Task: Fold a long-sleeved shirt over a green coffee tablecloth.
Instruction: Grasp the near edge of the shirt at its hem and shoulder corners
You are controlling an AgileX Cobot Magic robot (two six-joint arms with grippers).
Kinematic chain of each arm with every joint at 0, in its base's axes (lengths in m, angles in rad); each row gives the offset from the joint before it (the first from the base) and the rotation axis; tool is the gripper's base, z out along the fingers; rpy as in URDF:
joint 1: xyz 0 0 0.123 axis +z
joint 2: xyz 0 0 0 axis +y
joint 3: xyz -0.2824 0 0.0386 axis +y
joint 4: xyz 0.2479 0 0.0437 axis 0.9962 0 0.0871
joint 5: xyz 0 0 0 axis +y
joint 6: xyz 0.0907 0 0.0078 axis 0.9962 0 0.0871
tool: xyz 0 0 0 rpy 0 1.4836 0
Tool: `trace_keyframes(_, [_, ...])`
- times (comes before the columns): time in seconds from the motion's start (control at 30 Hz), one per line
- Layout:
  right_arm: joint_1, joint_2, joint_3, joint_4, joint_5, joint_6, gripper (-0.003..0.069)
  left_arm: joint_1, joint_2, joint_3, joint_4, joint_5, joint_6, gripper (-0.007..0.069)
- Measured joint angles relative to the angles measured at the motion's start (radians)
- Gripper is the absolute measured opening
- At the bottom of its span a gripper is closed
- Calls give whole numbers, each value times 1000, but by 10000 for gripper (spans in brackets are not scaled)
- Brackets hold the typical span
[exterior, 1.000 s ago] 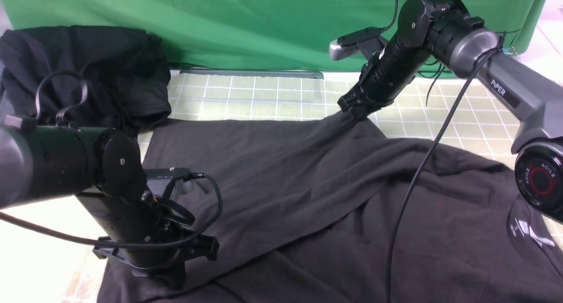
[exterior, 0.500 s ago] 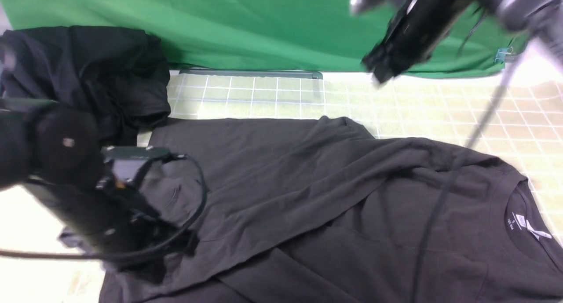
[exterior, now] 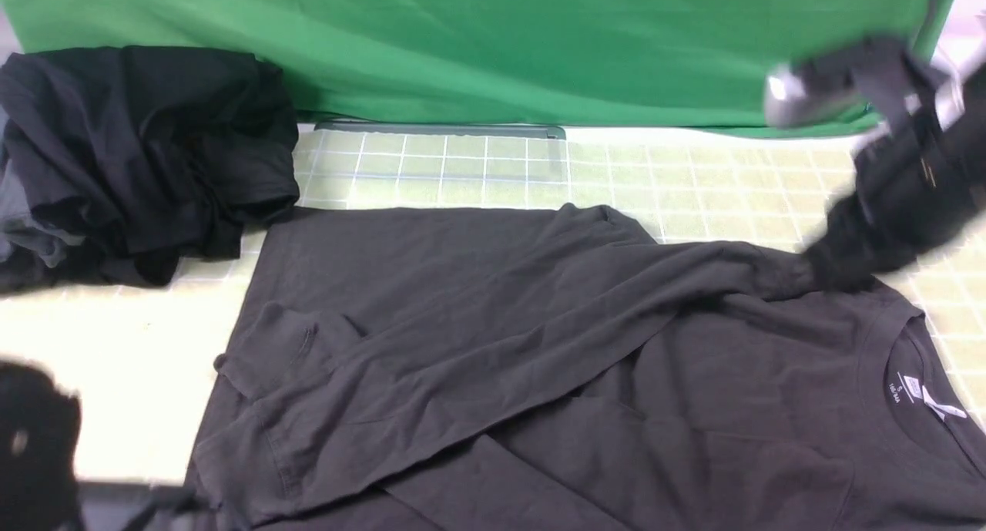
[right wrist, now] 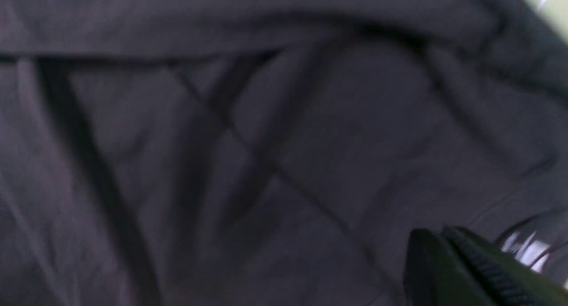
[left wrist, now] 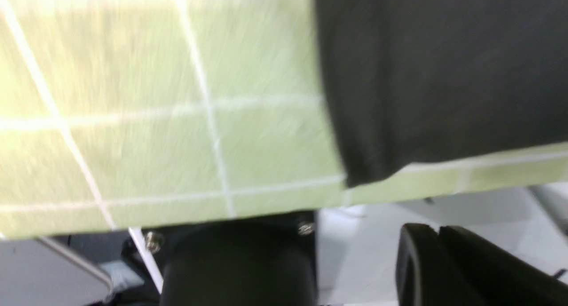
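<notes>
- Your shirt (exterior: 539, 346) lies spread on the tablecloth (exterior: 462, 169), one sleeve folded across its body.
- Your right claw (exterior: 836, 261) is blurred at the shirt's shoulder; your left claw (left wrist: 443, 270) sits by the tablecloth's near edge.
- Your right claw is together; you cannot tell whether your left is apart or together.
</notes>
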Motion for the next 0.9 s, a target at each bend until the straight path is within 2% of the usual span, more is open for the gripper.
trace_keyframes(0.07, [0, -30, 68, 14, -35, 0, 14, 0, 0, 10, 11, -10, -24, 148])
trace_keyframes(0.1, [0, -43, 105, 30, -47, 0, 16, 0, 0, 10, 18, -21, -49, 210])
trace_keyframes(0.13, [0, -43, 108, 32, -49, 0, 16, 0, 0, 10, 21, -23, -52, 210])
trace_keyframes(0.23, [2, -48, 131, 50, -55, 0, 19, 0, 0, 11, 28, -58, -104, 335])
trace_keyframes(0.33, [24, -49, 131, 52, -60, 0, 21, 0, 4, 12, 40, -123, -106, 401])
trace_keyframes(0.4, [57, -50, 131, 53, -61, 0, 27, 0, 22, 12, 50, -138, -106, 415])
trace_keyframes(0.53, [112, -50, 131, 57, -61, 0, 33, 0, 81, 12, 53, -130, -121, 409])
trace_keyframes(0.7, [202, -50, 131, 58, -58, -14, 48, 0, 187, 12, 45, -162, -125, 363])
trace_keyframes(0.87, [256, -50, 131, 61, 47, -77, 59, 0, 235, 8, 22, -185, -115, 227])
trace_keyframes(0.9, [270, -50, 131, 61, 75, -84, 61, 0, 241, 6, 19, -184, -110, 148])
